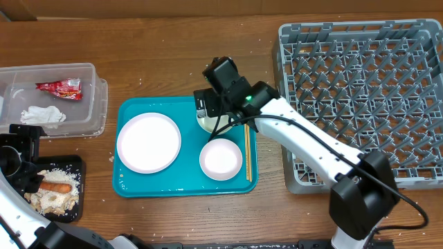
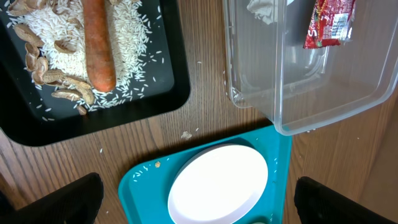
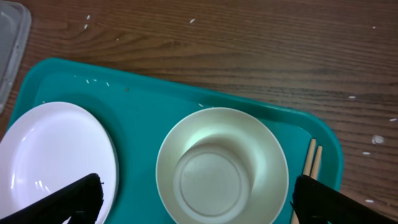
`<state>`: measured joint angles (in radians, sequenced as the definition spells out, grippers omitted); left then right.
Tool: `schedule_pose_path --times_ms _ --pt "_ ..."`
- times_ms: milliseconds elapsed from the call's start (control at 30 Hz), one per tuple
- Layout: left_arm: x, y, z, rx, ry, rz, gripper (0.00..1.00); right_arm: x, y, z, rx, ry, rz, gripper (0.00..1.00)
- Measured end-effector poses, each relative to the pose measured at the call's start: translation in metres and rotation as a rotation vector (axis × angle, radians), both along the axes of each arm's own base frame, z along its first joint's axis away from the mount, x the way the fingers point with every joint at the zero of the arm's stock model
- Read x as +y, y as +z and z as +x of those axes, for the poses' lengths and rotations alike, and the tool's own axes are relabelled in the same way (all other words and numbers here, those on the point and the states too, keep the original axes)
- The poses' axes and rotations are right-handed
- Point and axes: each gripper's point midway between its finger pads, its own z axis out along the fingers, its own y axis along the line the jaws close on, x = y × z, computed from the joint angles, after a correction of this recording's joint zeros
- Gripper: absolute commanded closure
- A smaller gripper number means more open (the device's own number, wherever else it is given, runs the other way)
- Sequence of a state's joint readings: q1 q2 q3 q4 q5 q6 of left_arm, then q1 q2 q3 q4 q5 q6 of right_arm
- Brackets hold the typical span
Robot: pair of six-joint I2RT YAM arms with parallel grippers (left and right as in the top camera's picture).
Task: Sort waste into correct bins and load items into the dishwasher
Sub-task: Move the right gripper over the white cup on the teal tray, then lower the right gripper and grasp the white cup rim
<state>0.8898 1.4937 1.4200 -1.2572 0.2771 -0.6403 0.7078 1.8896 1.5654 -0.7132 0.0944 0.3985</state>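
We see the right gripper (image 3: 198, 198) spread wide over a bowl (image 3: 222, 167) on the teal tray (image 3: 149, 102), centre frame, chopsticks (image 3: 313, 158) just right of it. The left gripper (image 2: 199, 200), also spread and empty, hangs lower left by the black tray (image 2: 124, 118). The wrapper (image 1: 61, 86) lies in the tub (image 1: 93, 104), upper left. The rack (image 1: 360, 90) fills the right.

The wooden table (image 1: 159, 41) carries the teal tray (image 1: 138, 190) under the right gripper (image 1: 206, 111), the grey dish rack (image 1: 360, 97) to its right, the clear tub (image 1: 97, 97) and black tray (image 1: 75, 166) well to its left
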Motion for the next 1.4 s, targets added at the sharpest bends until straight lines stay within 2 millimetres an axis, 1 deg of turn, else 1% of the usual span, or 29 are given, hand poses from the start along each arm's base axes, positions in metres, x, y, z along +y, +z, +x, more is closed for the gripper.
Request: schedule_pose_path --times_ms 100,233,400,533,567,633,700,800,867,1033,1133,1200,1300,1400 --pt "0.000 0.000 0.000 0.000 0.000 0.000 0.00 0.005 -0.017 0.001 0.017 0.004 -0.018 0.00" --pt "0.000 0.000 0.000 0.000 0.000 0.000 0.00 0.003 -0.045 0.002 0.054 -0.001 -0.067 0.00" --pt "0.000 0.000 0.000 0.000 0.000 0.000 0.00 0.000 -0.056 0.001 0.076 -0.010 -0.089 0.00" --pt "0.000 0.000 0.000 0.000 0.000 0.000 0.00 -0.003 -0.075 -0.004 0.121 -0.024 -0.117 0.00" --pt "0.000 0.000 0.000 0.000 0.000 0.000 0.00 -0.002 -0.077 -0.005 0.124 -0.025 -0.119 0.00" --pt "0.000 0.000 0.000 0.000 0.000 0.000 0.00 0.000 -0.081 -0.007 0.132 -0.022 -0.124 0.02" --pt "0.000 0.000 0.000 0.000 0.000 0.000 0.00 0.004 -0.081 -0.010 0.130 -0.016 -0.124 0.07" --pt "0.000 0.000 0.000 0.000 0.000 0.000 0.00 0.009 -0.081 -0.014 0.122 -0.007 -0.132 0.08" --pt "0.000 0.000 0.000 0.000 0.000 0.000 0.00 0.010 -0.081 -0.015 0.117 -0.007 -0.136 0.11" --pt "0.000 0.000 0.000 0.000 0.000 0.000 0.00 0.007 -0.080 -0.013 0.104 -0.019 -0.151 0.16" --pt "0.000 0.000 0.000 0.000 0.000 0.000 0.00 0.005 -0.080 -0.012 0.099 -0.026 -0.158 0.22" --pt "0.000 0.000 0.000 0.000 0.000 0.000 0.00 0.003 -0.080 -0.011 0.098 -0.030 -0.167 0.22" --pt "0.000 0.000 0.000 0.000 0.000 0.000 0.00 0.003 -0.078 -0.010 0.091 -0.034 -0.168 0.17" --pt "0.000 0.000 0.000 0.000 0.000 0.000 0.00 0.001 -0.077 -0.007 0.076 -0.041 -0.178 0.15"
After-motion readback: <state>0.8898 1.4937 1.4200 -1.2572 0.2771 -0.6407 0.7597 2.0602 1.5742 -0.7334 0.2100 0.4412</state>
